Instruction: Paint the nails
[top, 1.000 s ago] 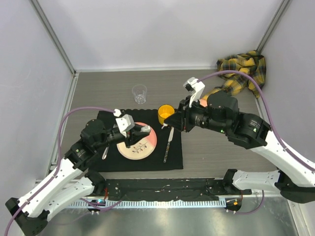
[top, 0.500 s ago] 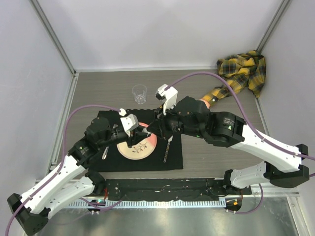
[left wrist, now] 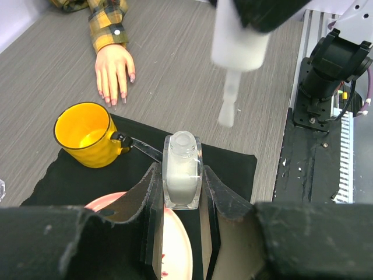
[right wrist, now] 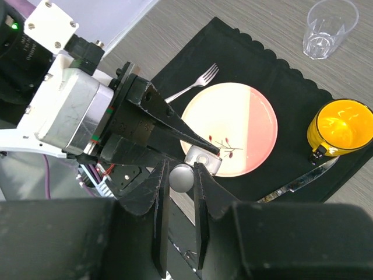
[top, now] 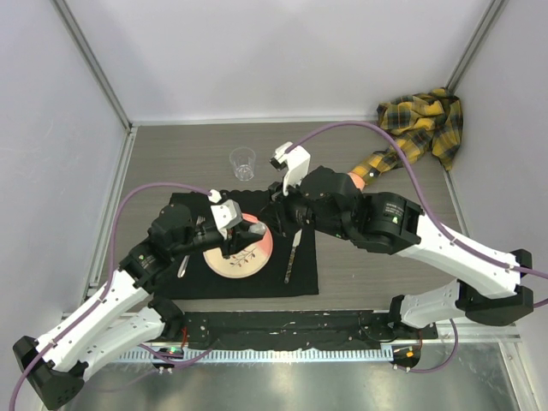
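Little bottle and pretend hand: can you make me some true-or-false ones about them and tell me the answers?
1. The left gripper holds the little bottle. True.
2. The little bottle has its cap on. False: its neck is open, and the right gripper holds the cap.
3. The pretend hand lies on the black mat. False: it lies flat on the bare table, past the mat.
4. The yellow mug stands on the black mat. True.
5. The brush is touching the nails. False: it hangs in the air near the little bottle, apart from the pretend hand.
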Motion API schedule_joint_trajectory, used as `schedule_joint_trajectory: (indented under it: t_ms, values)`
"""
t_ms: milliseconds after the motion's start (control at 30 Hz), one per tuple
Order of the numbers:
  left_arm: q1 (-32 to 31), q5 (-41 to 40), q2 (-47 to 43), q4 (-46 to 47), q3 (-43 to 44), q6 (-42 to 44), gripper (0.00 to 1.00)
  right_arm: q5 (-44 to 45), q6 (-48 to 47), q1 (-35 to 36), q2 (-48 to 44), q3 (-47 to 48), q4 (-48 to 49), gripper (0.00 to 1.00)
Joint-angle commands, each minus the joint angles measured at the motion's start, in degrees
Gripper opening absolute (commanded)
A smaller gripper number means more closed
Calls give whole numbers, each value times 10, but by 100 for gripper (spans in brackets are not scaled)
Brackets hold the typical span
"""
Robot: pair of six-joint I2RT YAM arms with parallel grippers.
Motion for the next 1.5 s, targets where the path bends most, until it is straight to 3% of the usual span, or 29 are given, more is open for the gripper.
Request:
schedule_joint_trajectory:
  t_ms: [0,1467]
  values:
    - [-2,12,-3,13,24,9,0,17,-9,2,12,17,19,1]
    - [-4,10,-8,10,27,5,0,48,-24,2,38,-12,25,1]
